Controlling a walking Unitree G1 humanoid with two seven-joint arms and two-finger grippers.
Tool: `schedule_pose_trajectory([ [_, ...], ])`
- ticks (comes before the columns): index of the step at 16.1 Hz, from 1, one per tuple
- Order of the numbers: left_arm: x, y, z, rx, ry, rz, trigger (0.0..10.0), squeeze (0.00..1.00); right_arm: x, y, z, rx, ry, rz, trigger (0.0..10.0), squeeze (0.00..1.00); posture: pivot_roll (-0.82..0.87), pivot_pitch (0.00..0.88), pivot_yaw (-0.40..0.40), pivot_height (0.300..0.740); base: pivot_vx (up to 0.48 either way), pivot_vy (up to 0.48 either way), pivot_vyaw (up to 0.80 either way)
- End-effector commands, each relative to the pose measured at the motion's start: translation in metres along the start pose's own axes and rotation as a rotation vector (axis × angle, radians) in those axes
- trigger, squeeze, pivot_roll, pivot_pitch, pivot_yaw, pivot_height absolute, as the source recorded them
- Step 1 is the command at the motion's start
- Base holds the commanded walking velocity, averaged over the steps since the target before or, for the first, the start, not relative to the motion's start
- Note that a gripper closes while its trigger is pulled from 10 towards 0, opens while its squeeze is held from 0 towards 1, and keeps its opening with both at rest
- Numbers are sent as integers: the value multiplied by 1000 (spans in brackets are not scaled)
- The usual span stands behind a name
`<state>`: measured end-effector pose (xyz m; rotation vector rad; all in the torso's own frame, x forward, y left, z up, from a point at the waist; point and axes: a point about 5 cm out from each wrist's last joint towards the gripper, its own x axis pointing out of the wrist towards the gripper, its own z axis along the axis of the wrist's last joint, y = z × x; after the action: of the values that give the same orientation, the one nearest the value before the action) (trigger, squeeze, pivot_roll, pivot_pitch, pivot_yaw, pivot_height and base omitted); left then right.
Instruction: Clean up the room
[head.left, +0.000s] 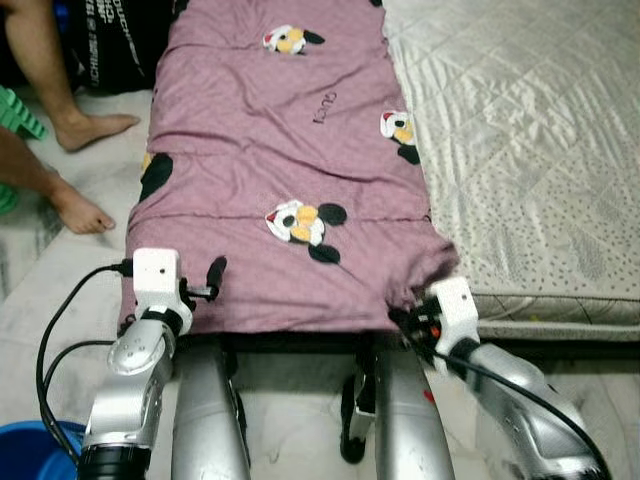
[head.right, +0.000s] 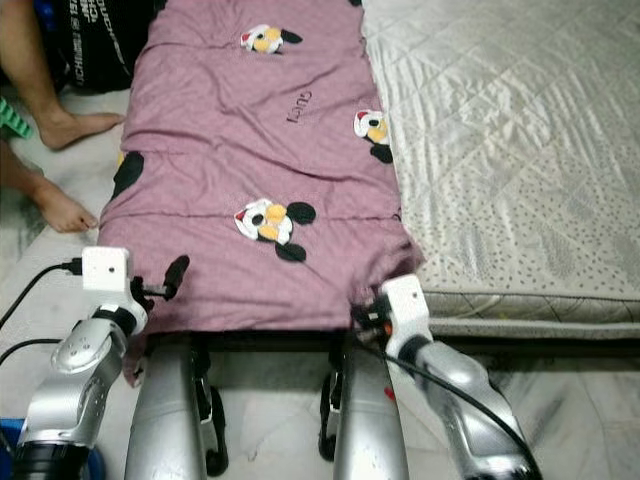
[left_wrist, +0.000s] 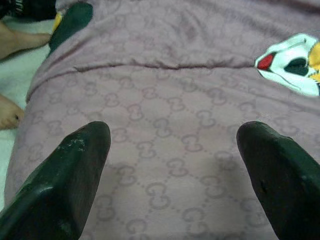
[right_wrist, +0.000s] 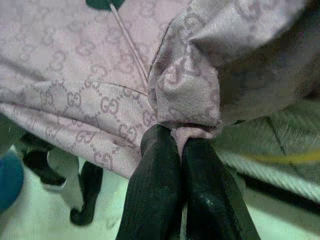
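The scene is evenly and brightly lit; the wrist views are softened by blur, with corners slightly darkened.

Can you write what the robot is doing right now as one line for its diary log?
step: straightening pink blanket on mattress | right gripper: shut on blanket corner | left gripper: open above blanket edge | person's feet nearby

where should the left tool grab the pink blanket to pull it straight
Take the pink blanket at its near left corner, coming in from the foot of the bed. That hem hangs free over the mattress edge, so one finger can slip under. The left tool hovers open there, while the right tool is shut on the near right corner, so the grips would match.
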<state>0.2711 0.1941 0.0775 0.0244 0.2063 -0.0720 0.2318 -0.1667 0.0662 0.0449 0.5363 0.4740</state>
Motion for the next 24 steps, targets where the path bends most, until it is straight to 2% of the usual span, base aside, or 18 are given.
schedule_pose_trajectory([
  [1,-1,-2,-9,20,44,-24,10000,0,-11,-8,-18,36,96,-51,10000,922,1,194,-66,582,0,0,0],
  [2,0,-4,-9,30,47,-36,10000,0,-13,-8,-19,35,107,-56,10000,1000,-4,194,-59,582,0,0,0],
  [5,1,-3,-9,45,53,-42,10000,0,-15,-17,-12,-69,111,-148,10000,1000,-3,195,-54,582,0,0,0],
  [6,1,-2,-10,51,58,-42,10000,0,-16,-29,-1,-109,71,-239,10000,1000,-2,195,-52,582,0,0,0],
  [7,1,-2,-10,53,59,-42,10000,0,-16,-32,4,-112,46,-265,10000,1000,-2,195,-53,582,0,0,0],
  [8,1,-2,-10,55,58,-42,10000,0,-16,-39,14,-168,3,-321,10000,1000,-2,194,-54,582,0,0,0],
  [9,1,-1,-10,57,57,-41,10000,0,-15,-45,30,-204,-81,-377,10000,1000,-1,193,-53,582,0,0,0],
  [10,2,-1,-9,57,51,-39,10000,0,-16,-57,52,-229,-183,-486,10000,1000,2,190,-52,582,0,0,0],
  [14,2,-1,-7,62,41,-36,10000,0,-14,-70,81,-259,-306,-587,10000,1000,11,186,-51,582,0,0,0],
  [17,2,1,-5,60,34,-31,10000,0,5,-60,88,-157,-356,-501,10000,1000,15,185,-50,582,0,0,0],
  [19,2,-1,-1,54,14,-29,10000,0,44,-33,78,-85,-288,-343,10000,1000,48,185,-48,582,0,0,0],
  [20,1,0,0,54,12,-28,10000,0,51,-29,74,-76,-273,-325,10000,1000,48,185,-48,582,0,0,0],
  [21,-1,1,1,54,7,-24,10000,0,72,-15,66,-51,-220,-272,10000,1000,64,187,-47,582,0,0,0],
  [24,-4,2,1,55,7,-16,10000,0,98,3,49,-2,-96,-210,10000,1000,93,194,-50,582,0,0,0],
])
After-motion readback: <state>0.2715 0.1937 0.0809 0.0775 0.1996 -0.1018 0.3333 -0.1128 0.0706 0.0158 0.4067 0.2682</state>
